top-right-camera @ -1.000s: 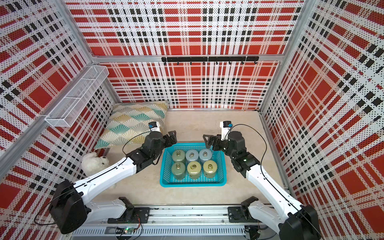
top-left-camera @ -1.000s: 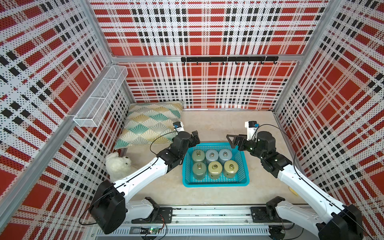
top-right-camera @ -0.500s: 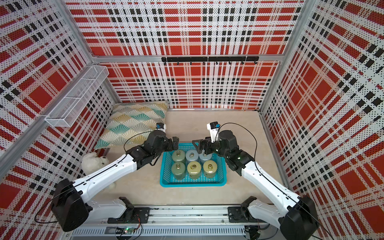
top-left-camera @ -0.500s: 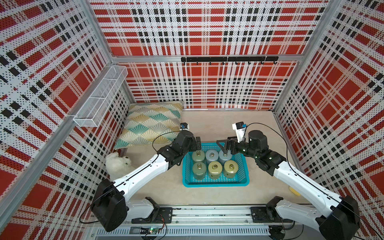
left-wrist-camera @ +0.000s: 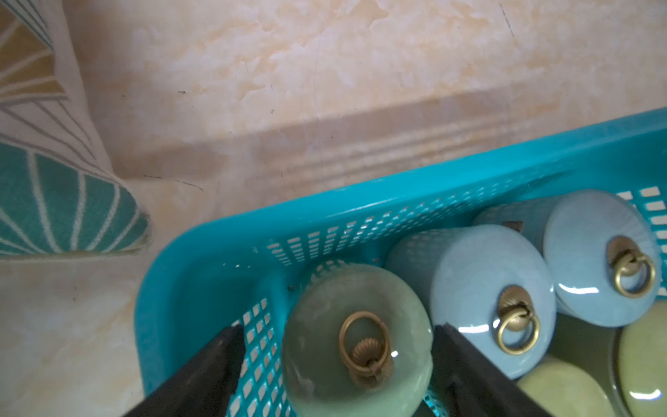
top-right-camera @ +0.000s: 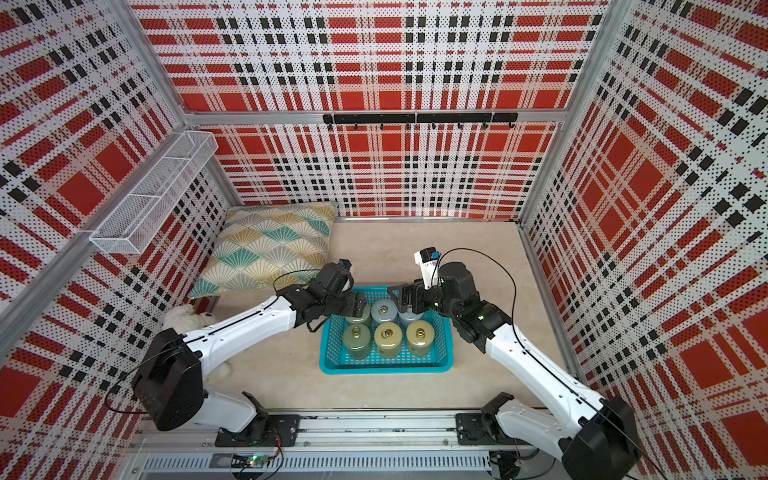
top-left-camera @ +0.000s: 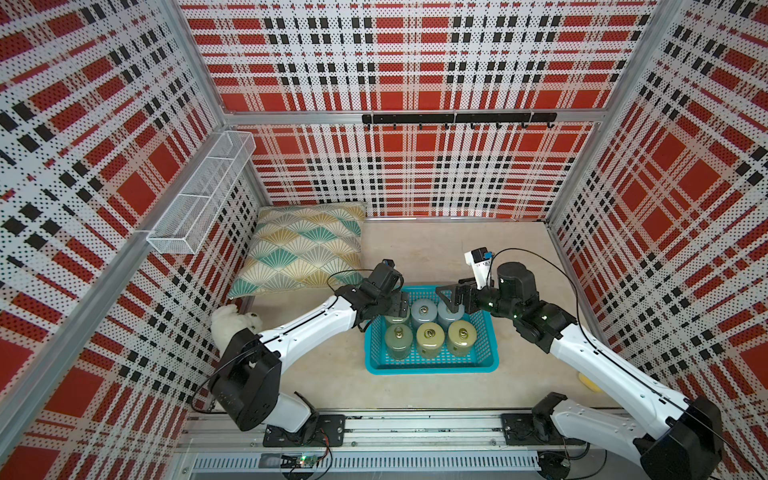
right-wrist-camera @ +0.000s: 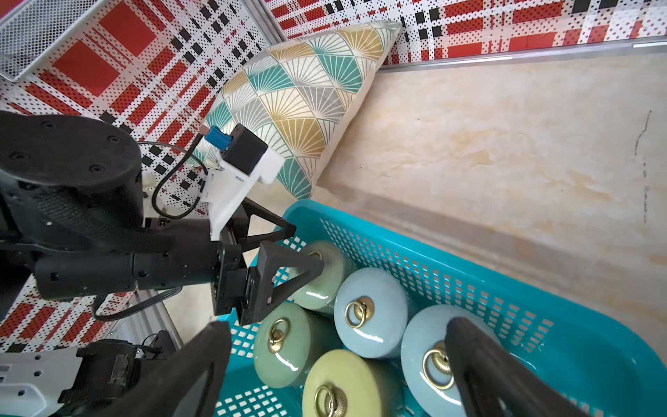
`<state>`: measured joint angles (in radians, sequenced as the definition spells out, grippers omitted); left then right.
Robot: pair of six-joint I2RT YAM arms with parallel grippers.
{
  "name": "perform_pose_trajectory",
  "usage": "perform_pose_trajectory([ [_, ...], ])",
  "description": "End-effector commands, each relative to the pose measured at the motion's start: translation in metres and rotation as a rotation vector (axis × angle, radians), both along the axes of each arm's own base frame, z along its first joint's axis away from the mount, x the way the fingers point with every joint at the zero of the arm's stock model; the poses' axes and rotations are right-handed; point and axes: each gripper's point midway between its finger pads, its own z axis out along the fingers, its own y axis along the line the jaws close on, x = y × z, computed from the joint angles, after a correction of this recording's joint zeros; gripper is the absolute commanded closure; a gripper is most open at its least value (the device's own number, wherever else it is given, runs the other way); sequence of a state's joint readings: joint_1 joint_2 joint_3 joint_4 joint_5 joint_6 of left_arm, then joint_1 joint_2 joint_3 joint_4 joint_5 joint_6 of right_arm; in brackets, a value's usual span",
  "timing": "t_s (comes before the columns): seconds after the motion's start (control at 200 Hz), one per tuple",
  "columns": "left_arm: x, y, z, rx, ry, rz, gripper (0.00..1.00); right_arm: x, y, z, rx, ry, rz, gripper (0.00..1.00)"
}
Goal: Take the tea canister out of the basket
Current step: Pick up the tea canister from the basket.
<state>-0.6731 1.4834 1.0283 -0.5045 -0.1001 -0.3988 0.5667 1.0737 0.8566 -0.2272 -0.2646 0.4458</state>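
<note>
The turquoise basket (top-left-camera: 432, 369) (top-right-camera: 386, 368) holds several lidded tea canisters with brass ring knobs. My left gripper (top-left-camera: 395, 309) (left-wrist-camera: 337, 332) is open, its fingers on either side of the back-left green canister (left-wrist-camera: 357, 343) (right-wrist-camera: 321, 278), with a gap at each side. Beside that canister stand two pale blue ones (top-left-camera: 423, 312) (top-left-camera: 449, 316). My right gripper (top-left-camera: 451, 297) (right-wrist-camera: 337, 325) is wide open above the back-right blue canister (right-wrist-camera: 429, 357), holding nothing. The front row has a green canister (top-left-camera: 398, 338) and two yellow-green canisters (top-left-camera: 430, 337) (top-left-camera: 460, 336).
A patterned pillow (top-left-camera: 305, 245) lies just behind and left of the basket. A white plush toy (top-left-camera: 232, 324) sits by the left wall. A white wire rack (top-left-camera: 199, 195) hangs on the left wall, and a black hook rail (top-left-camera: 457, 118) is on the back wall.
Both grippers have moved inward from beside the basket to above its back row. The left one has come down astride the back-left green canister.
</note>
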Motion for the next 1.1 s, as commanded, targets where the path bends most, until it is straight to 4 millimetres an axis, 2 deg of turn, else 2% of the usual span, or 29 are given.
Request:
perform_pose_trajectory([
  [0.0, -0.002, -0.01, 0.002, 0.005, 0.022, -0.049, 0.11, -0.002, -0.003, 0.007, -0.004, -0.023, -0.01, 0.0],
  [0.025, -0.003, -0.009, -0.001, 0.015, 0.03, -0.048, 0.11, -0.002, -0.004, 0.006, -0.006, -0.023, -0.012, 0.0],
  [0.045, -0.003, -0.009, -0.003, 0.024, 0.037, -0.047, 0.06, -0.002, -0.004, 0.006, -0.005, -0.022, -0.012, 0.0],
  [0.07, -0.004, -0.008, -0.006, 0.034, 0.046, -0.045, 0.05, -0.002, -0.004, 0.007, -0.005, -0.024, -0.013, 0.0],
  [0.616, -0.016, -0.006, -0.027, 0.205, 0.128, -0.126, 0.06, 0.001, -0.006, 0.005, -0.01, -0.025, -0.033, 0.0],
  [0.812, -0.017, -0.009, -0.026, 0.206, 0.138, -0.143, 0.05, 0.003, -0.007, 0.003, -0.013, -0.018, -0.04, 0.0],
  [0.887, -0.017, -0.009, -0.032, 0.214, 0.154, -0.144, 0.06, 0.003, -0.007, 0.003, -0.013, -0.018, -0.041, 0.0],
  [0.907, -0.018, -0.008, -0.034, 0.219, 0.158, -0.143, 0.0, 0.003, -0.007, 0.003, -0.014, -0.018, -0.042, 0.0],
  [1.092, -0.017, -0.008, -0.047, 0.246, 0.183, -0.142, 0.0, 0.003, -0.007, 0.003, -0.014, -0.02, -0.046, 0.0],
])
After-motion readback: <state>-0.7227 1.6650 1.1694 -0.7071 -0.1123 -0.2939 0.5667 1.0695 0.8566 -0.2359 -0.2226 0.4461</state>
